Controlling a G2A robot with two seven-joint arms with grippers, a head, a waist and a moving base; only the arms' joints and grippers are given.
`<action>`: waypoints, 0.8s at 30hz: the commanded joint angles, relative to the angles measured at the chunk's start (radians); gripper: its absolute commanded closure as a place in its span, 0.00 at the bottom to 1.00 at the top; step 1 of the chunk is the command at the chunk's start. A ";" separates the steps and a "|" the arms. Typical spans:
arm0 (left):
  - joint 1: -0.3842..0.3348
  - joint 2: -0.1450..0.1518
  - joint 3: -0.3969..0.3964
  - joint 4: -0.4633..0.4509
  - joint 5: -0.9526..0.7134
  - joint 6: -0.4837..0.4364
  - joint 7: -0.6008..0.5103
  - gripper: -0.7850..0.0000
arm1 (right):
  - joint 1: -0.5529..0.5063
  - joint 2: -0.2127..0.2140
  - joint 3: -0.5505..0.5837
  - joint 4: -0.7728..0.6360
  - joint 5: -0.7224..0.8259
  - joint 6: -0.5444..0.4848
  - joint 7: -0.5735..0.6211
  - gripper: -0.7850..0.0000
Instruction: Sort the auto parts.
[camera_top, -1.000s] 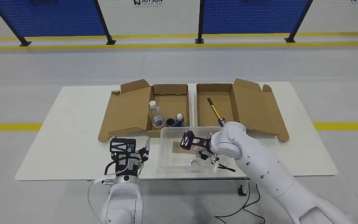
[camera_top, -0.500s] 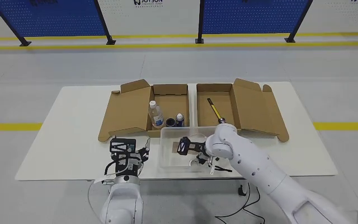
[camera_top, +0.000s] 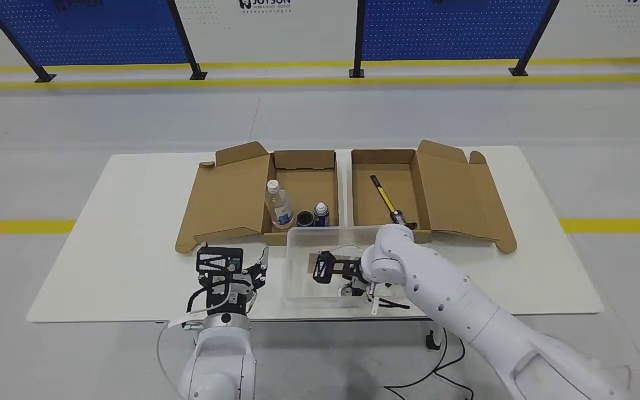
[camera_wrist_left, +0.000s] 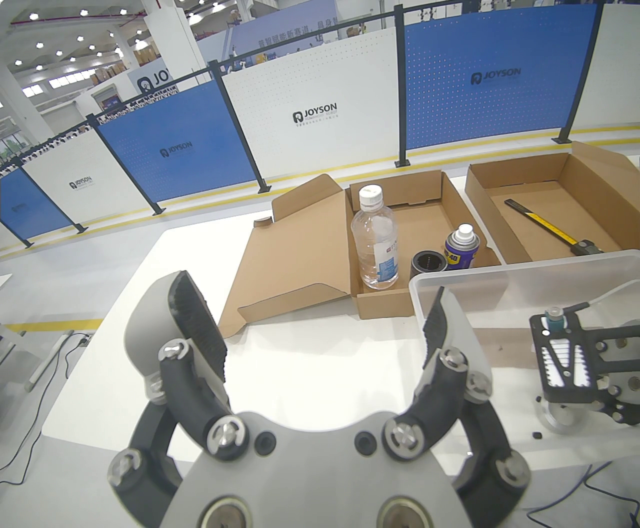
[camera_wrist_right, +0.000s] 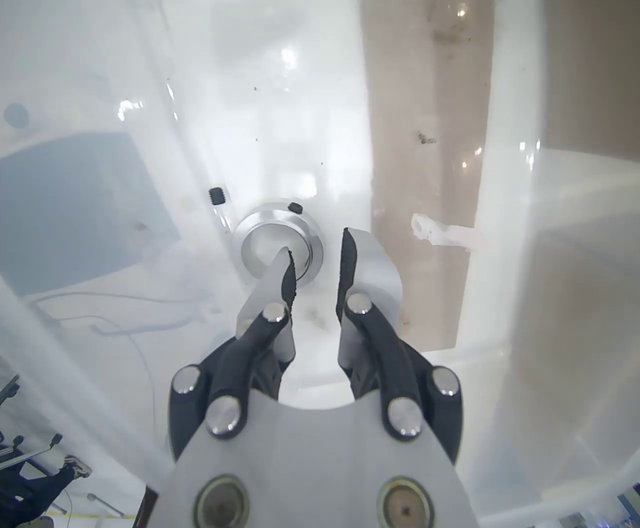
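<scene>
A clear plastic bin (camera_top: 297, 285) stands at the table's front edge, and my right gripper (camera_top: 349, 286) is down inside it. A silver metal collar (camera_wrist_right: 260, 232) lies on the bin floor. My right gripper (camera_wrist_right: 315, 250) is open by a narrow gap and straddles the collar's wall, with one finger in the bore and the other outside the rim. A small black screw (camera_wrist_right: 216, 195) and a white plastic piece (camera_wrist_right: 445, 232) lie close by. My left gripper (camera_wrist_left: 320, 320) hangs open and holds nothing, over the bare table just left of the bin (camera_wrist_left: 500, 267).
Two open cardboard boxes sit behind the bin. The left box (camera_top: 305, 160) holds a water bottle (camera_top: 279, 205), a black cylinder (camera_top: 303, 217) and a spray can (camera_top: 321, 213). The right box (camera_top: 385, 160) holds a yellow and black tool (camera_top: 385, 198). Box flaps spread to both sides.
My right arm has swung left and lowered its gripper deeper into the bin, down over the collar. The left arm has kept still.
</scene>
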 joint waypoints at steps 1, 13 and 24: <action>0.000 0.000 0.000 0.000 0.000 0.000 0.000 0.00 | 0.004 -0.005 -0.006 0.012 0.000 0.000 -0.003 0.74; 0.000 0.000 0.000 0.000 0.000 0.000 0.000 0.00 | 0.028 -0.032 -0.030 0.089 0.003 -0.020 -0.029 0.86; 0.000 0.000 0.000 0.000 0.000 0.000 0.000 0.00 | 0.053 -0.039 -0.007 0.123 0.023 -0.012 -0.053 1.00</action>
